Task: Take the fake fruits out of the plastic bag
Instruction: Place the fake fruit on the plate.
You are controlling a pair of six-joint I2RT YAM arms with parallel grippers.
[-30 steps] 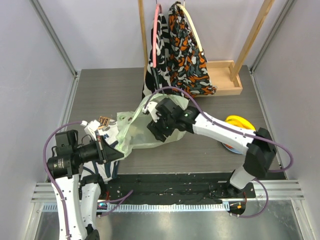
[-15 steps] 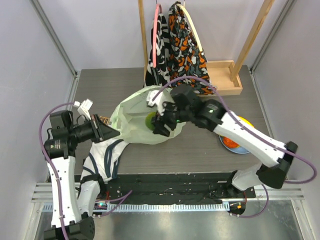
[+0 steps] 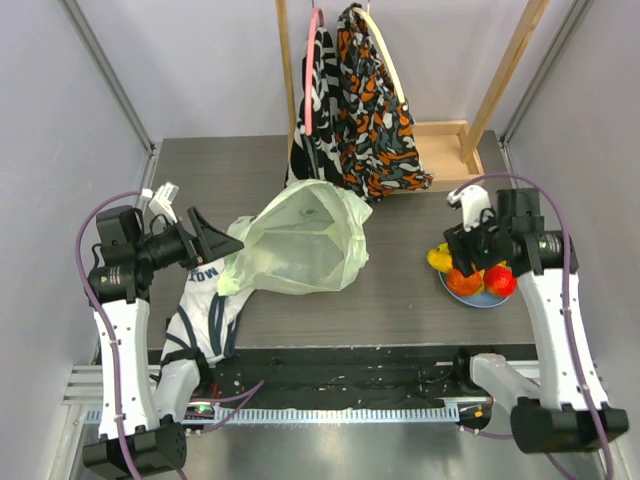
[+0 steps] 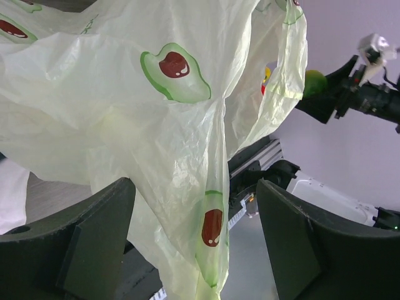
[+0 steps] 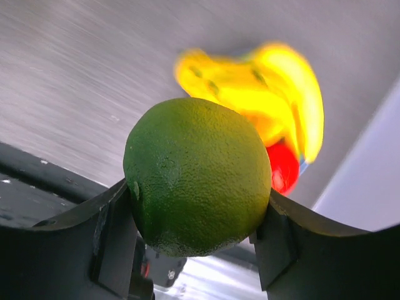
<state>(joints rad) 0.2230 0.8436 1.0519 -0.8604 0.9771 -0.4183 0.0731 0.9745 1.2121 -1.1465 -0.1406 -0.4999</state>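
Note:
The plastic bag (image 3: 300,245) lies crumpled at the table's middle, pale green with avocado prints, mouth facing up. My left gripper (image 3: 214,245) is open at its left edge. In the left wrist view, a loose fold of the bag (image 4: 206,231) hangs between the wide-apart fingers (image 4: 94,237) without being pinched. My right gripper (image 3: 465,262) is over the blue plate (image 3: 468,297) at the right, shut on a green lime (image 5: 197,175). On the plate lie fake fruits: a yellow banana (image 5: 281,87), an orange one (image 3: 460,282) and a red one (image 3: 502,281).
A white garment with navy stripes (image 3: 200,315) lies under the left arm. A wooden rack (image 3: 450,160) stands at the back, with patterned cloths (image 3: 365,100) hanging down to the table just behind the bag.
My left gripper has opened and let go of the bag, which has sagged. The right arm has pulled out of the bag with the lime and swung right, over the plate.

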